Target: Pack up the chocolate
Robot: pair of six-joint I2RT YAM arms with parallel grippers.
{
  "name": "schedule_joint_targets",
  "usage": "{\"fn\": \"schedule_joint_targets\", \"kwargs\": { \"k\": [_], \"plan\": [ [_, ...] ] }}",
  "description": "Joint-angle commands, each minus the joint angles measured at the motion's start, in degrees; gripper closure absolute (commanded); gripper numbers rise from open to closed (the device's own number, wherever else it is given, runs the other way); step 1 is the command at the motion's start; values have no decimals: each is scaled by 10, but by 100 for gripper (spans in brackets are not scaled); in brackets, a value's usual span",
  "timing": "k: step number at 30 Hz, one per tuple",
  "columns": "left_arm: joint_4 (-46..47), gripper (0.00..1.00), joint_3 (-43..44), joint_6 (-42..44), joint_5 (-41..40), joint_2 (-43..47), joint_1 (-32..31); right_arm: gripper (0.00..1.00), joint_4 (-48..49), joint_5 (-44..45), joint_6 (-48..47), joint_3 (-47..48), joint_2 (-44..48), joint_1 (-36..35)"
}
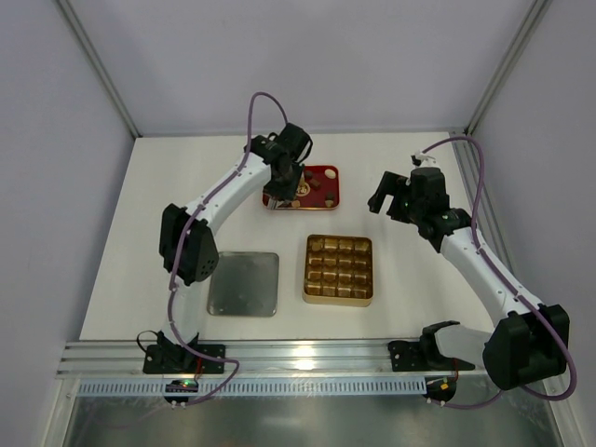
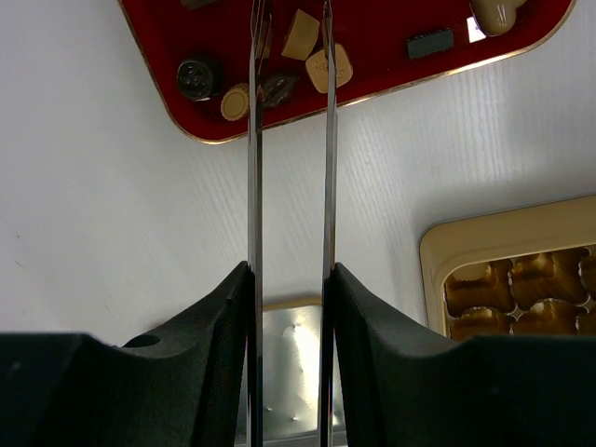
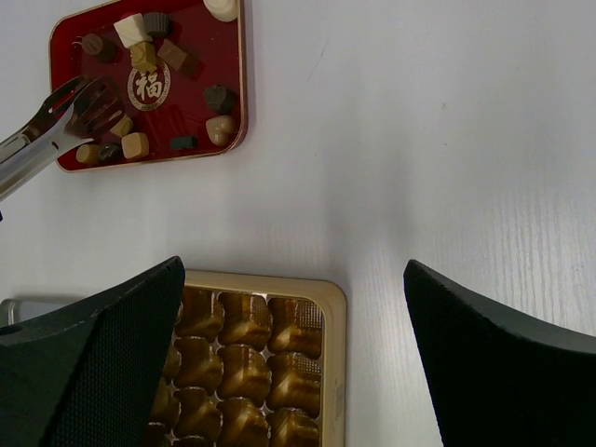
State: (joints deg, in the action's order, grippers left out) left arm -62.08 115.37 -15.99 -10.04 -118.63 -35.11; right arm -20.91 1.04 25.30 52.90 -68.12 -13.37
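Toward the far edge of the white worktop sits a smooth red tray (image 3: 240, 93) with a thin gold rim. Most of the chocolate (image 3: 136, 144) lies loose in it as small brown, tan and white bits. The left gripper (image 2: 289, 279) squeezes shiny metal tongs (image 2: 254, 186), whose tips are over those bits. A gold tray (image 1: 338, 295) of bumpy square cups sits nearer. The right gripper (image 3: 293, 289) hangs wide apart, holding nothing.

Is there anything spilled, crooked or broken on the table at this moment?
Nothing stands out. All but one of the chocolates lie inside the red tray, none on the table. The left tool holds metal tongs over that tray. The gold tray sits flat, its compartments empty but for a chocolate in the far left one, and the metal plate lies flat beside it.
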Motion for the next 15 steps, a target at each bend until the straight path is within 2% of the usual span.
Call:
{"fn": "schedule_joint_targets", "kwargs": {
  "k": [1,15],
  "plan": [
    [5,62,22,10,-6,-1,2,0,10,-3,-8,9,17,0],
    [6,62,13,15,-15,-13,2,0,10,-3,-7,6,17,1]
  ]
}}
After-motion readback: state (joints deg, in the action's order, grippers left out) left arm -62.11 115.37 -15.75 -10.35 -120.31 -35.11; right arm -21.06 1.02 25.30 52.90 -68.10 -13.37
